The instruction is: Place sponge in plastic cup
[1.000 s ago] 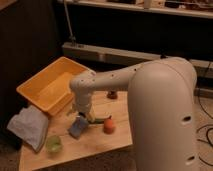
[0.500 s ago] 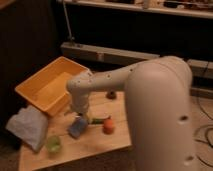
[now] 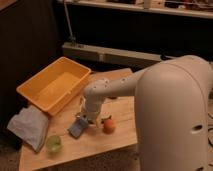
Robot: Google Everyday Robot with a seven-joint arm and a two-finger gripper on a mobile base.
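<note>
- The pincer (image 3: 86, 119) hangs low over the middle of the wooden tabletop (image 3: 97, 146), at the end of the white arm (image 3: 116, 88), which reaches in from the 3 o'clock side.
- The pincer meets the upper right corner of the sponge (image 3: 77, 128). It is open, not clenched on the sponge.
- The sponge is blue-grey and sits tilted, just at 7 o'clock of the pincer. It rests on the tabletop.
- The green plastic cup (image 3: 53, 144) stands upright near the front edge of the tabletop, at 8 o'clock of the sponge and apart from it. The sponge is outside the cup.
- An orange fruit (image 3: 109, 125) lies on the tabletop at 3 o'clock of the sponge, near the pincer.
- A yellow bin (image 3: 37, 86) sits at 11 o'clock of the sponge, on the far left part of the tabletop.
- A crumpled white cloth (image 3: 27, 126) lies at 9 o'clock of the sponge, overhanging the left edge and just beside the cup.
</note>
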